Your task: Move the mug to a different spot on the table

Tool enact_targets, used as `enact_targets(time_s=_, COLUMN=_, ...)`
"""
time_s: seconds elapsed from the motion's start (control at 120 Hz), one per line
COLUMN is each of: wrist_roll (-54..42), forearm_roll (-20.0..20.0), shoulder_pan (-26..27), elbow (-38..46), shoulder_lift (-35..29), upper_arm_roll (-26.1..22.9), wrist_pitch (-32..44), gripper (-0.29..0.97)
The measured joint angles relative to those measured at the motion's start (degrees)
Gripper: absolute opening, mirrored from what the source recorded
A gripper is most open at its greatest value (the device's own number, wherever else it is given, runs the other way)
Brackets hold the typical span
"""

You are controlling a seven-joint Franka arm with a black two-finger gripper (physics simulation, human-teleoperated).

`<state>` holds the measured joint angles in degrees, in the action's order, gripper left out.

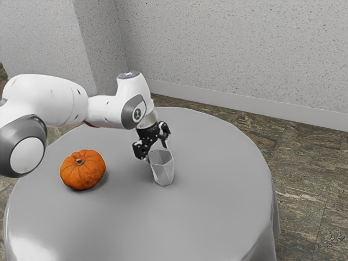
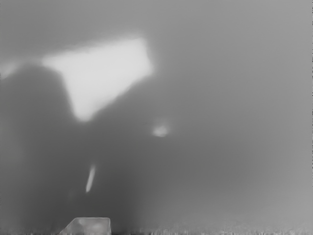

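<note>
We see the mug (image 1: 161, 167) standing upright near the middle of the surface (image 1: 228, 217). The pumpkin (image 1: 82, 169) sits on the same surface, well apart toward the exterior view's left. Our jaws hang just above the mug's rim, on the pumpkin's side.

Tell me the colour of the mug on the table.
Pale grey mug, much like the table; the exterior view shows it best.

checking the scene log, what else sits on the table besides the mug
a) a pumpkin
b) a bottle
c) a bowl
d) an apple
a: an orange pumpkin sits on the table, apart from the mug and toward the exterior view's left of it.
</note>
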<state>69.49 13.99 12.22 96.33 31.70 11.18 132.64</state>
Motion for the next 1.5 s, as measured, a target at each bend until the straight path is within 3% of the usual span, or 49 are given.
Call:
enact_targets(time_s=0.258, wrist_roll=-0.95, forearm_roll=1.34, shoulder_pan=-0.01, elbow=0.02, shoulder_lift=-0.2, upper_arm_roll=0.12, wrist_pitch=-2.44, gripper=0.63)
enact_targets(time_s=0.517, wrist_roll=-1.49, forearm_roll=3.2, shoulder_pan=-0.01, elbow=-0.07, shoulder_lift=-0.18, upper_arm_roll=0.23, wrist_pitch=-3.17, gripper=0.27)
enact_targets(time_s=0.775, wrist_roll=-1.58, forearm_roll=4.19, shoulder_pan=0.01, elbow=-0.29, shoulder_lift=-0.47, upper_arm_roll=0.4, wrist_pitch=-3.56, gripper=0.11)
enact_targets(time_s=1.275, wrist_roll=-1.25, forearm_roll=3.93, shoulder_pan=0.26, elbow=0.31, shoulder_lift=-6.06, upper_arm_roll=0.51, wrist_pitch=-7.48, gripper=0.04)
enact_targets(time_s=1.5, wrist_roll=-1.11, forearm_roll=4.11, shoulder_pan=0.4, elbow=17.11, shoulder_lift=-19.14, upper_arm_roll=0.94, wrist_pitch=-13.21, gripper=0.05)
